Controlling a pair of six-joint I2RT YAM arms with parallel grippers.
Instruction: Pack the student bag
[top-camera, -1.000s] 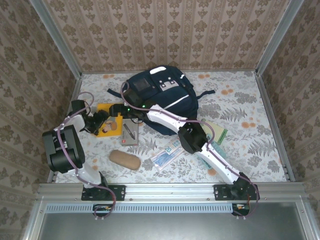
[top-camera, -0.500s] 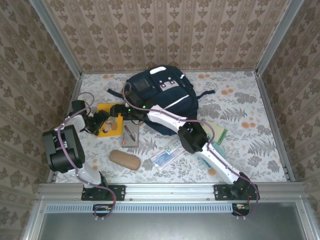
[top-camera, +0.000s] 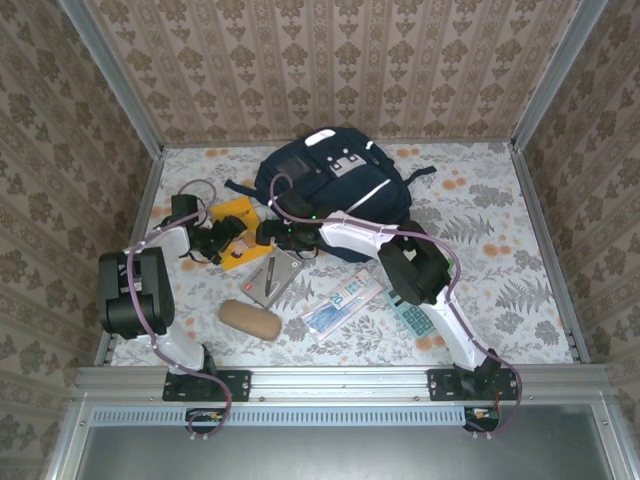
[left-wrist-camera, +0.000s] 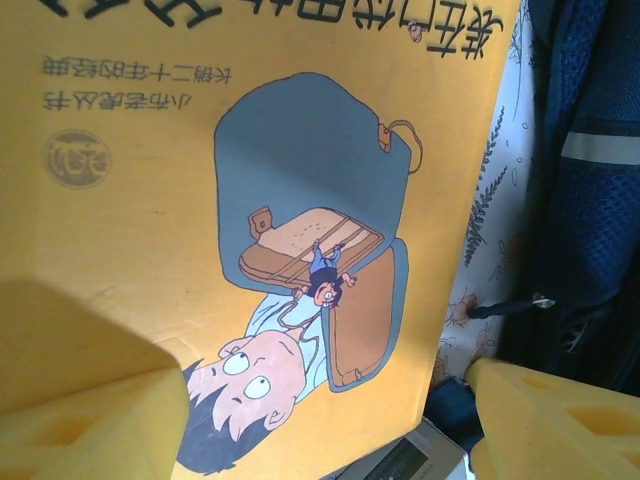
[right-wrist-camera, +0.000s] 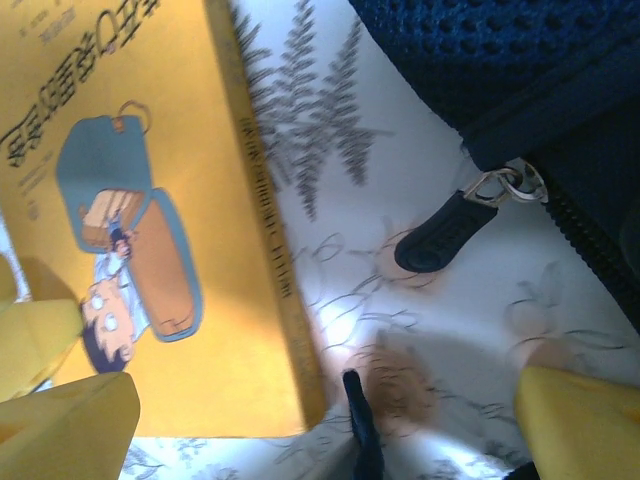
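The student bag (top-camera: 340, 190), a dark navy backpack with a thin white stripe, lies at the back middle of the table. Its fabric and a black zip pull (right-wrist-camera: 448, 236) show in the right wrist view. A yellow picture book (top-camera: 240, 222) lies just left of it. My left gripper (top-camera: 214, 241) is open right over the book (left-wrist-camera: 250, 200); one finger overlaps the cover, the other stands past its edge. My right gripper (top-camera: 276, 233) is open, low over the table between the book's corner (right-wrist-camera: 200, 300) and the bag (right-wrist-camera: 520, 70). Nothing is held.
A grey notebook (top-camera: 272, 276) with a pen lies in front of the book. A brown case (top-camera: 250, 320), a flat clear packet (top-camera: 342, 300) and a teal calculator (top-camera: 411, 316) lie nearer the arms. Patterned walls close in the table.
Both grippers have moved to the right. The yellow book has slid and turned towards the bag, the grey notebook has rotated, and the bag has shifted slightly right.
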